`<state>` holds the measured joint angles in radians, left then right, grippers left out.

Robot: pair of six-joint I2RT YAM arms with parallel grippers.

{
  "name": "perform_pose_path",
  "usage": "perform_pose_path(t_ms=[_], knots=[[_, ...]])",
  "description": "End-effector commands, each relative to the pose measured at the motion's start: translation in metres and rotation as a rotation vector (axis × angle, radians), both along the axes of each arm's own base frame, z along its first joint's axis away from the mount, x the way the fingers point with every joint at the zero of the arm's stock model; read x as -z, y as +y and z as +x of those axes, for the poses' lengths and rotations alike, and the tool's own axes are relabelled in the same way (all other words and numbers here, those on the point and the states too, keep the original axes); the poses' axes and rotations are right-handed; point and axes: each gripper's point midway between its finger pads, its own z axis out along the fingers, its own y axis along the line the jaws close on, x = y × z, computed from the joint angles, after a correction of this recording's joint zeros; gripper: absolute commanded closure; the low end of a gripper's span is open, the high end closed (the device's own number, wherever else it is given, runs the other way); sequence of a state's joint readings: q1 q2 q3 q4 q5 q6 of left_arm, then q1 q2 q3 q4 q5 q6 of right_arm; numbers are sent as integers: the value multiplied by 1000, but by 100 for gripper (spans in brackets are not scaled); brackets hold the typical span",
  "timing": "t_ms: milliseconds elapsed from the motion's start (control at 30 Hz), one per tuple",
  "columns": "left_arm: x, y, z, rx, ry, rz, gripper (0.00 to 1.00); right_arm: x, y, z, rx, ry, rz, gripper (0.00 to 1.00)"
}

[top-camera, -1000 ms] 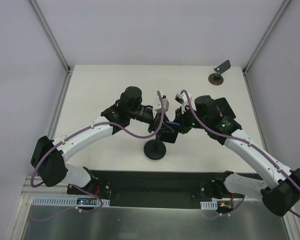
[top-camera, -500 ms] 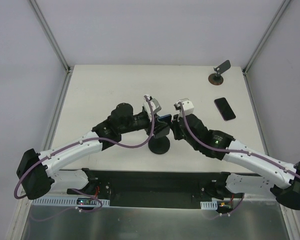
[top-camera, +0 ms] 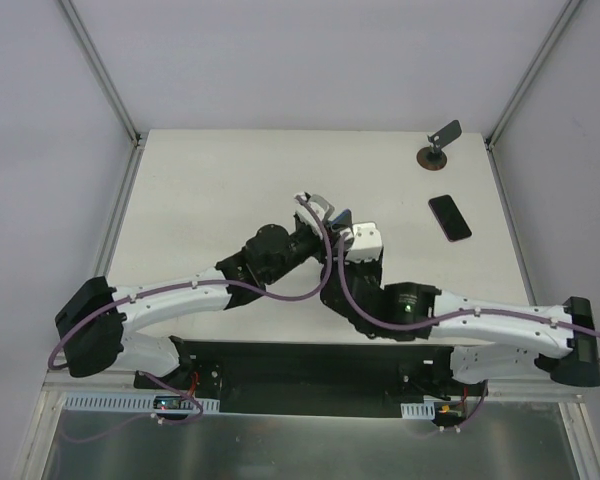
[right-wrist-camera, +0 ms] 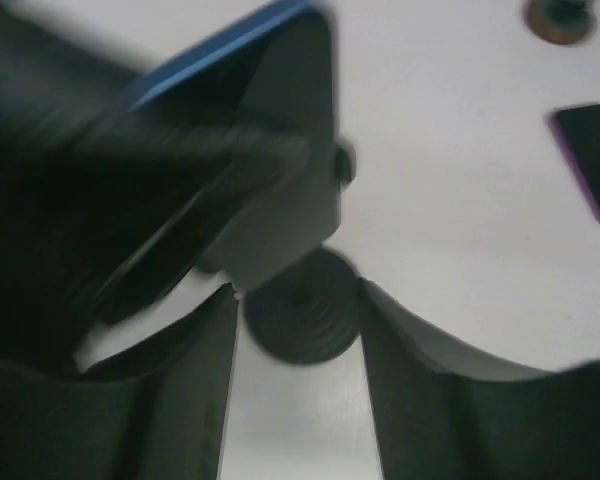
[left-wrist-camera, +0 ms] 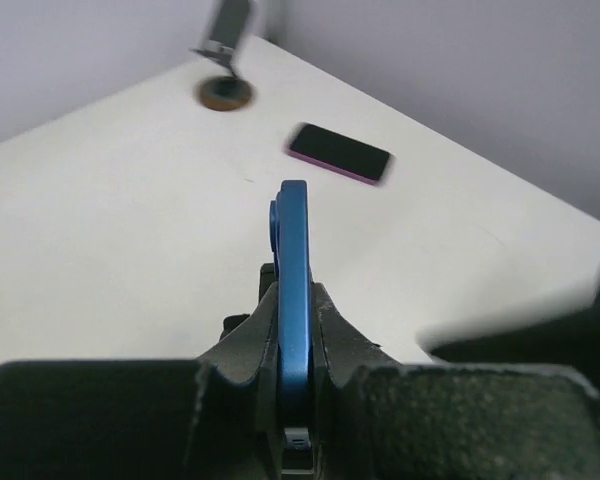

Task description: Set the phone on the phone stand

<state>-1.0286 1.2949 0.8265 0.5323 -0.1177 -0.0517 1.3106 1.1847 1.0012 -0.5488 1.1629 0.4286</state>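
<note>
In the left wrist view the phone (left-wrist-camera: pixel 293 270) shows edge-on as a thin blue strip, and my left gripper (left-wrist-camera: pixel 293 300) is shut on it and holds it above the table. In the right wrist view, the phone's blue edge (right-wrist-camera: pixel 220 50) sits over the phone stand's grey-looking head (right-wrist-camera: pixel 280 200). The stand's round black base (right-wrist-camera: pixel 302 310) hangs above the table between the tips of my right gripper (right-wrist-camera: pixel 298 290), which is open and apart from it. From above, the left gripper (top-camera: pixel 325 222) and phone (top-camera: pixel 339 216) sit mid-table, and the arms hide the stand.
A black phone with a pink rim (top-camera: pixel 450 217) lies flat at the right of the table. A brown-based stand with a grey plate (top-camera: pixel 435 152) stands at the far right corner. The right arm (top-camera: pixel 480 320) stretches low along the near edge.
My right gripper has gone from shut to open, and its arm has dropped low toward the near edge. The left arm has shifted toward the far side with the phone still in its jaws.
</note>
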Motion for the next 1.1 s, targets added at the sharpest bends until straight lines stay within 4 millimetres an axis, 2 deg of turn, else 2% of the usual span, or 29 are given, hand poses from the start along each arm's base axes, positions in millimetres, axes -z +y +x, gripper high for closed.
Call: perform_pose_path(t_ms=[0, 33, 67, 100, 133, 233, 300, 333, 367, 400, 467, 500, 567, 600, 633, 700, 767, 800, 833, 867, 933, 967, 1067], knots=[[31, 69, 75, -447, -46, 128, 100, -38, 58, -55, -358, 36, 301, 34], [34, 70, 75, -446, -39, 143, 100, -48, 45, -57, -362, 20, 353, 30], [35, 71, 75, -449, -37, 149, 100, -45, 37, -58, -363, 21, 367, 22], [37, 71, 75, -448, -35, 155, 100, -46, 33, -61, -406, 13, 356, 19], [36, 72, 74, -450, -34, 154, 100, -48, 20, -61, -407, -3, 391, 19], [36, 74, 75, -446, -28, 166, 100, -37, -10, -59, -410, -16, 342, 15], [38, 78, 77, -448, -15, 186, 100, -31, -17, -59, -448, -5, 334, 11], [34, 78, 80, -453, -16, 186, 100, -33, -29, -52, -428, -21, 333, 10], [32, 81, 82, -456, -20, 195, 100, -25, -32, -50, -431, -8, 318, 9], [31, 87, 89, -468, -25, 202, 100, -22, -29, -53, -475, 16, 326, 9], [25, 101, 104, -497, -36, 216, 100, -14, -38, -44, -438, 41, 324, 9], [26, 121, 121, -520, -16, 225, 100, -9, -34, -47, -470, 71, 332, 9], [13, 138, 141, -537, -37, 219, 100, -2, -33, -41, -453, 101, 339, 9], [10, 164, 159, -582, -41, 224, 100, 4, -28, -43, -476, 128, 343, 9], [2, 166, 168, -552, -53, 219, 100, 9, -27, -40, -468, 147, 340, 8], [-7, 187, 186, -561, -75, 227, 100, 15, -18, -42, -500, 172, 351, 8], [-19, 220, 210, -579, -103, 235, 100, 17, -14, -40, -502, 171, 361, 9], [-22, 231, 219, -593, -113, 242, 100, 19, -14, -39, -502, 169, 361, 8], [-26, 261, 237, -647, -117, 251, 100, 22, -14, -37, -498, 169, 358, 8], [-28, 266, 243, -611, -138, 262, 100, 22, -13, -35, -496, 161, 363, 8], [-30, 290, 265, -637, -148, 267, 100, 27, -16, -29, -477, 165, 356, 8], [-33, 314, 275, -650, -157, 257, 100, 27, -15, -27, -474, 161, 358, 8], [-42, 345, 302, -675, -188, 243, 100, 33, -17, -18, -462, 171, 363, 8]])
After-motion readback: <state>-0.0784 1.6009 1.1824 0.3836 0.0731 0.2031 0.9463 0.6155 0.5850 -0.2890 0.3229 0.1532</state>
